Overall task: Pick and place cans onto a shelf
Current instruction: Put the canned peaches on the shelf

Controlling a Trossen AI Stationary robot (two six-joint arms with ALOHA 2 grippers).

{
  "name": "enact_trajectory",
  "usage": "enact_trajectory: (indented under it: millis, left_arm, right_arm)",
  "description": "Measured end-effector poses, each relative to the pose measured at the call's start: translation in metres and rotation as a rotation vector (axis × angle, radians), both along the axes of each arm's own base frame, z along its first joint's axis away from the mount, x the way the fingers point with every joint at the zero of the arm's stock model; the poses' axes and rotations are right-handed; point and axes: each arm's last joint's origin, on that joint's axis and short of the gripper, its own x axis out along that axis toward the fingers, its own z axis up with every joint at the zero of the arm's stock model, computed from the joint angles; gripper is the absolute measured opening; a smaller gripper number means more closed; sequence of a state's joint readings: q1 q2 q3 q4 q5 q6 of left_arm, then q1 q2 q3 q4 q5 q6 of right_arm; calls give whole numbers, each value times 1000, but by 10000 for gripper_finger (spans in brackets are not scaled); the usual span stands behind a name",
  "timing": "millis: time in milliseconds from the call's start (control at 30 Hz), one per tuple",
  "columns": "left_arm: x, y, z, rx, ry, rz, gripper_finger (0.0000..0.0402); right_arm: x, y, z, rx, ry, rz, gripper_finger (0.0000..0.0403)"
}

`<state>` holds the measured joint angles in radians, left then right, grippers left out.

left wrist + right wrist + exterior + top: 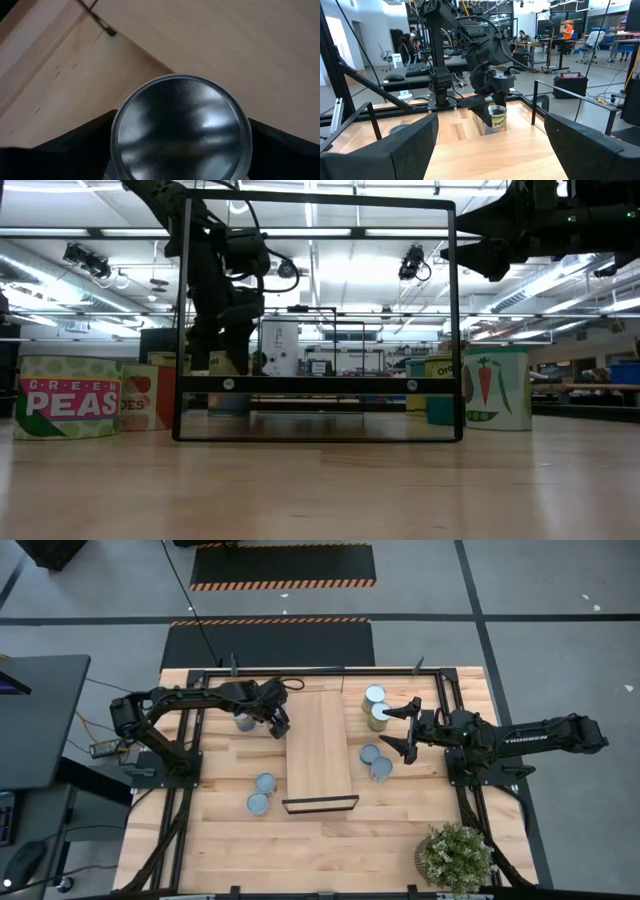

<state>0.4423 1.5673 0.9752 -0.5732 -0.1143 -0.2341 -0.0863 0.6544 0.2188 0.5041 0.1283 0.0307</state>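
Cans sit on both sides of the shelf [317, 748], w/ the left gripper [279, 721] closing around one can just by the shelf's far left edge, prob to lift it on, while the right gripper [405, 728] waits wide open & empty over the right-side cans [375, 761].

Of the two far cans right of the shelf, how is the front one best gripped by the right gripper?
Probably from above, the right gripper pinching the can by its side wall, fingers toward the shelf and away from it: it stands upright, and another can crowds its far side.
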Motion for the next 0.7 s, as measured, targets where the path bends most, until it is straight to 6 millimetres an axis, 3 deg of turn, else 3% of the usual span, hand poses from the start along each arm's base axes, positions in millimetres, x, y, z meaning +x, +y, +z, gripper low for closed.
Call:
enact_trajectory:
  millis: [200,333,567,700]
  left_arm:
    - [0,0,0,-2,1,11,312]
    - [-2,1,6,5,56,-58,311]
    - [8,10,69,83,105,-140,333]
    - [18,9,101,110,15,-178,326]
  right_arm:
    - [0,0,0,0,0,0,372]
    - [0,0,0,-4,1,0,372]
    - [0,0,0,-1,0,0,372]
    - [0,0,0,0,0,0,372]
